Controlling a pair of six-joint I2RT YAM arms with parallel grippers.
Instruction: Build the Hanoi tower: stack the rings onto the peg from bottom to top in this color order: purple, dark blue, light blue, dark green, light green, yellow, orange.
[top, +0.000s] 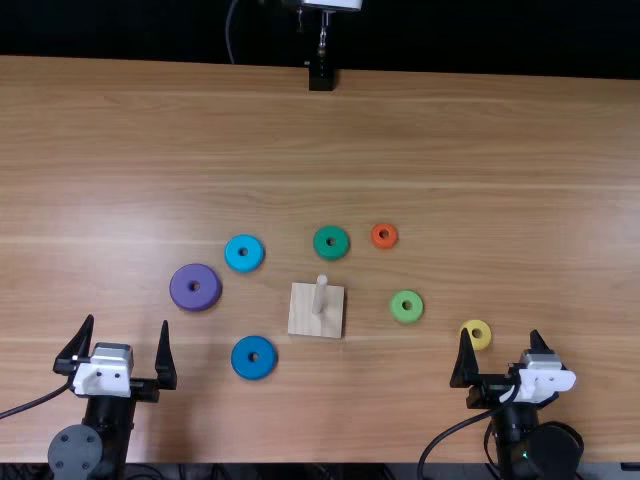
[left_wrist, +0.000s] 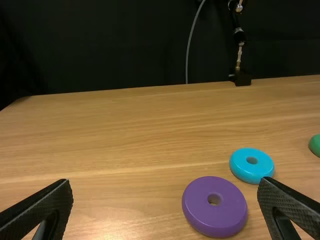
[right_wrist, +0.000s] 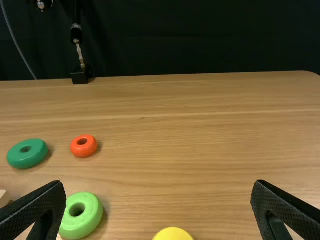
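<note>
With the left gripper (top: 127, 320) and right gripper (top: 500, 332) spread wide either side of the wooden base (top: 303, 320), the purple ring (top: 181, 288) left of it is best pinched evenly across its rim and lowered level, its hole facing up, the slimmer peg's (top: 320, 295) long axis upright.

From where I sit at the controls, I can read no text, label, brand, number or sign in any of my three views.
</note>
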